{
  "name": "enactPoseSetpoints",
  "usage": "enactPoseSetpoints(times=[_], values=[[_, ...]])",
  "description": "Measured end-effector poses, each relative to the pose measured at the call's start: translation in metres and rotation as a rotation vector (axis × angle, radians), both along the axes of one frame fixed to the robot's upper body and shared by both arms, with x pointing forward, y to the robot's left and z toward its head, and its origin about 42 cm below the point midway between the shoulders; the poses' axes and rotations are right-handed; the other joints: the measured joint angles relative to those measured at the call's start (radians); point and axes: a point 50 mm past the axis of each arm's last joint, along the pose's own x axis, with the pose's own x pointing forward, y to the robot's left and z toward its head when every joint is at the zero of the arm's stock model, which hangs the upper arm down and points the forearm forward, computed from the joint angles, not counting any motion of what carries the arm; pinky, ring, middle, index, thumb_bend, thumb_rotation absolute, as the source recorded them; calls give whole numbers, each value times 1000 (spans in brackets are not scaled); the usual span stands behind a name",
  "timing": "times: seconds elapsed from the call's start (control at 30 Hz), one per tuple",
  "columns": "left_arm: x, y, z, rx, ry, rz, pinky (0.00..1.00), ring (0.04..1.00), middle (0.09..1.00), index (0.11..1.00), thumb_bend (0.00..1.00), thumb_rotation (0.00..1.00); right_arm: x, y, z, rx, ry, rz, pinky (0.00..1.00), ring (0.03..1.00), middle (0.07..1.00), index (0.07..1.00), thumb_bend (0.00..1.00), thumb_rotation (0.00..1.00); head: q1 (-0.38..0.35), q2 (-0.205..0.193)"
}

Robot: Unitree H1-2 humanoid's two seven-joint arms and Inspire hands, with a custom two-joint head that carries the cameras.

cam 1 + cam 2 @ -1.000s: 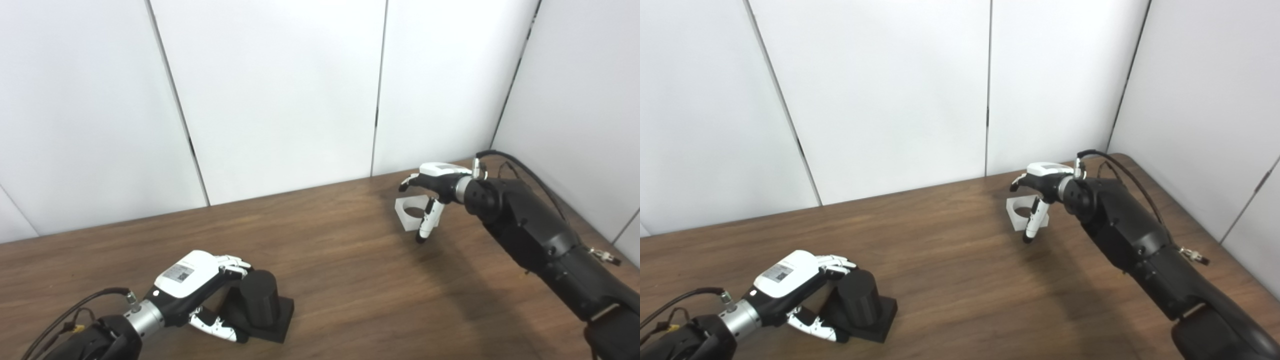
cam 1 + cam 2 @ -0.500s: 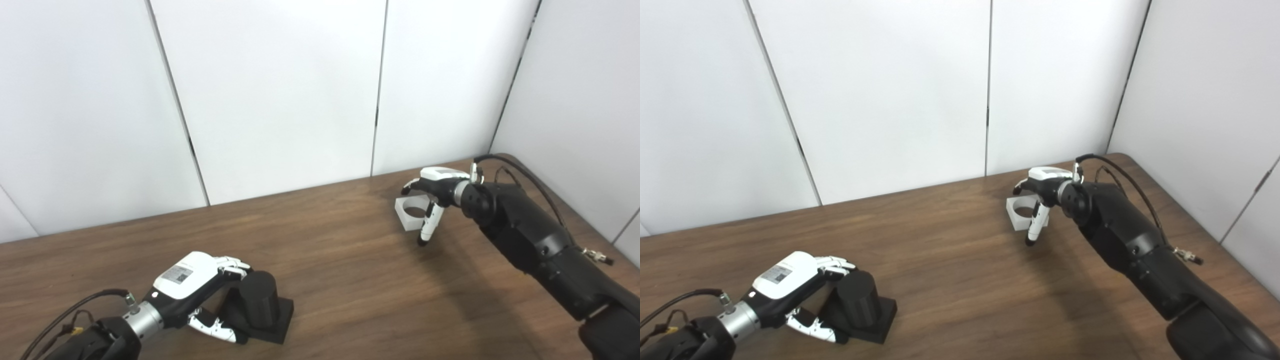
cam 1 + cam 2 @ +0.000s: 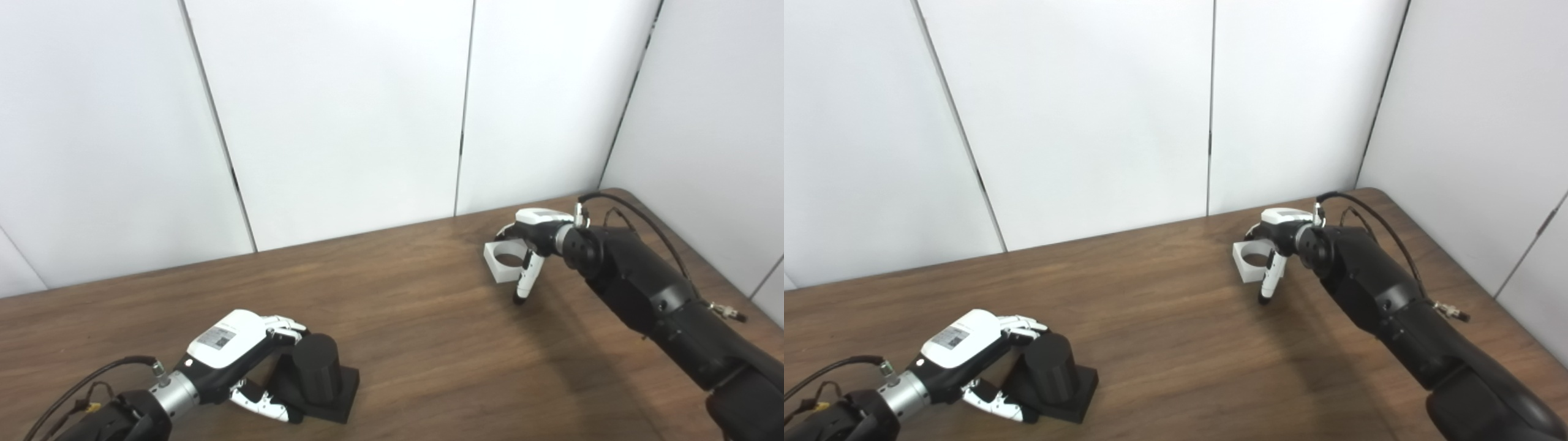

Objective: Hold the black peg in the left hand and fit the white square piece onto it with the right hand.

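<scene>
The brown table (image 3: pixel 416 318) holds everything. Near the left, the left hand (image 3: pixel 236 349) grips the black peg (image 3: pixel 315 373). Far right, the right hand (image 3: pixel 531 236) curls loosely over the white square piece (image 3: pixel 503 260), not yet gripping it.

Left hand (image 3: pixel 236 352) curled low; right hand (image 3: pixel 531 236) reaches out, fingers spread.
</scene>
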Motion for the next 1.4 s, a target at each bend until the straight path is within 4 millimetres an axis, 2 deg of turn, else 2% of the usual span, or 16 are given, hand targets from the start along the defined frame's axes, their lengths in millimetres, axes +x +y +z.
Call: enactPoseSetpoints(times=[0.17,0.4,0.43,0.5,0.73,0.8,0.93,1.07,1.2,1.4], values=[[-1,1,0,1,0,-1,734,819,796,488,523,53,3,-2,0,-10,-14,6,839,901,925,792,841,148,2,2],[-2,1,0,-1,-1,-4,730,819,795,487,523,54,7,-7,1,-18,-32,-11,833,888,860,628,785,144,3,8],[-3,1,0,-1,-2,-5,730,821,797,487,523,53,8,-8,0,-20,-36,-16,837,884,845,547,630,142,5,9],[-3,1,0,-1,0,-6,730,825,801,488,523,53,8,-10,0,-24,-39,-23,862,885,823,502,543,143,3,9],[-4,2,0,3,2,-5,729,824,796,488,523,54,7,-11,-1,-50,-44,-25,940,886,791,484,519,140,3,12],[-4,2,0,4,2,-5,731,825,799,488,523,54,7,-11,-1,-55,-50,-24,928,880,786,485,519,140,3,15],[-4,2,0,4,2,-6,718,817,793,487,523,54,6,-12,0,-64,-55,-9,814,852,772,484,517,135,5,17],[-4,3,0,6,1,-6,716,818,796,487,523,54,3,-14,0,-60,-76,8,765,825,755,480,519,130,6,18],[-4,4,0,7,1,-6,714,822,798,487,523,55,-4,-15,-3,-26,-114,19,771,835,761,477,521,129,8,20],[-3,4,1,6,0,-5,720,829,805,488,523,54,-14,-5,1,9,-150,82,800,844,781,478,520,131,87,43]])
